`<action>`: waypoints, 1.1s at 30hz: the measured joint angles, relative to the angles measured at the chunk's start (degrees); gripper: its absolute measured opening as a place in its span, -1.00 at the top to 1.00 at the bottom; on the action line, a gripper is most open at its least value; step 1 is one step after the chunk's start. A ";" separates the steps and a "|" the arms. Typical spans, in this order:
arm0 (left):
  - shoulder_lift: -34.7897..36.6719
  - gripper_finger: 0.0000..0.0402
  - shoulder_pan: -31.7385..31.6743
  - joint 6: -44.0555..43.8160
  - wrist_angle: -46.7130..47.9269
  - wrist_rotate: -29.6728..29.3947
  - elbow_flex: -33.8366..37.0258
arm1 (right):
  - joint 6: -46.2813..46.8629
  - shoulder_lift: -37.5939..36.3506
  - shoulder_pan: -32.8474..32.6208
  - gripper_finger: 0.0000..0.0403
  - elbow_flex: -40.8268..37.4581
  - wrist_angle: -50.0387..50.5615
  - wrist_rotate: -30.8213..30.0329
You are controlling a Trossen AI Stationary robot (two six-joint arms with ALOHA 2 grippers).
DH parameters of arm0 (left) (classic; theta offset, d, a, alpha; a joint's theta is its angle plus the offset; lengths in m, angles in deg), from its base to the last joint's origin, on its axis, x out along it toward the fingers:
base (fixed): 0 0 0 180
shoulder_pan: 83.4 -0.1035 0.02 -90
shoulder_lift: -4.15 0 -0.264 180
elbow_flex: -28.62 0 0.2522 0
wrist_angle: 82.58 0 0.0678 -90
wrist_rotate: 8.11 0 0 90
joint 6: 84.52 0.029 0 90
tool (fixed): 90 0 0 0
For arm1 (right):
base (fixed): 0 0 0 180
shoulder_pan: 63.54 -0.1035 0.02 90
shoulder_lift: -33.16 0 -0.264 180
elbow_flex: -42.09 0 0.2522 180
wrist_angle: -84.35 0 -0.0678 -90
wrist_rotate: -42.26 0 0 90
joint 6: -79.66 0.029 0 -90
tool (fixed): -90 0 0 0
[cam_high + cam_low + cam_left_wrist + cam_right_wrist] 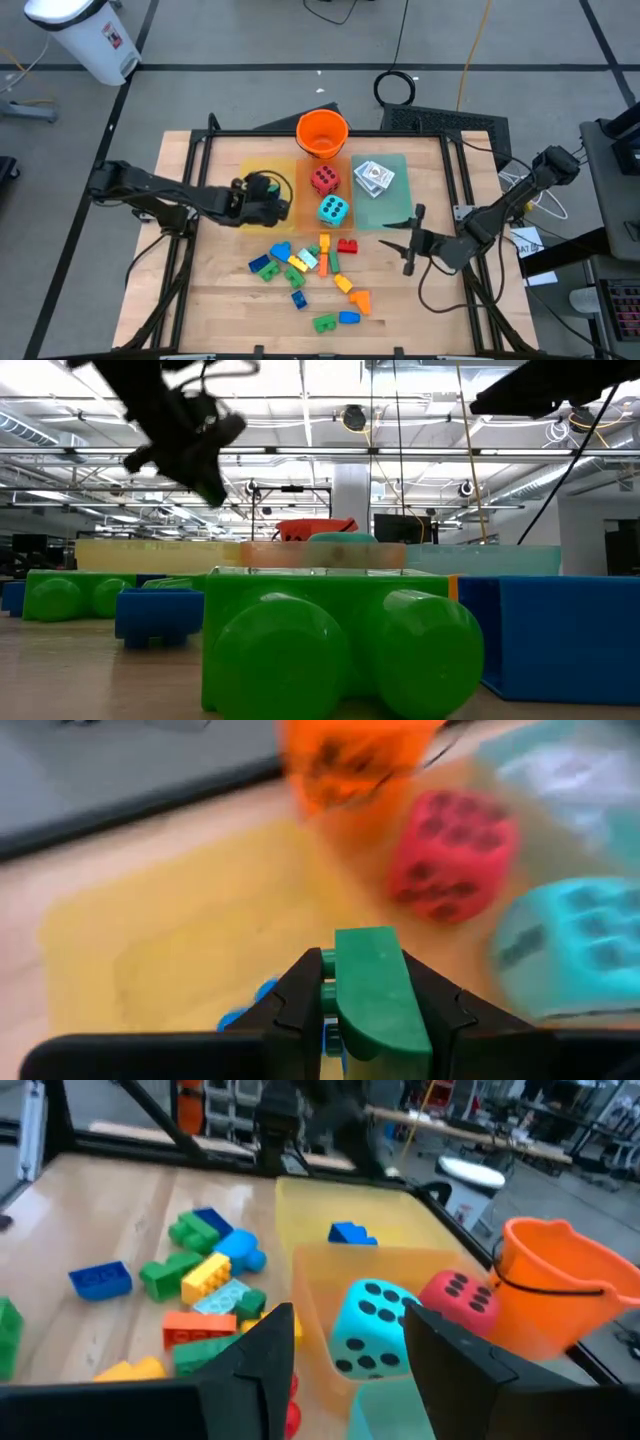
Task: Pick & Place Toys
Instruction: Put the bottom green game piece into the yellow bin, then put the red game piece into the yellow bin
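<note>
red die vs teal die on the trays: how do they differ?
Colour: the red die is red with dark pips, the teal die is teal with dark pips. Place: the red die sits nearer the orange bucket, the teal die nearer the loose bricks. Top face in the high view: both dice show six pips. Shared: both are about the same size and sit untouched on the orange tray.

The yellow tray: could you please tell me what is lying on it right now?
On the yellow tray a blue brick lies. The left tool hovers above it, shut on a green brick, so the tray's surface beneath that arm cannot be seen from above.
</note>
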 joint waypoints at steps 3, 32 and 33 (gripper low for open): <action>0.00 0.55 -1.14 -4.65 -0.72 0.44 4.22 | -2.81 -0.31 0.00 0.22 -1.86 -4.77 -0.05; -0.74 -0.06 -11.70 -1.64 -9.94 0.88 12.57 | -2.56 -0.30 -0.01 0.21 -3.71 -8.92 5.88; -0.74 -0.09 -11.70 -1.63 -9.96 0.91 12.57 | -1.87 -0.23 0.13 0.20 -3.71 -8.94 5.86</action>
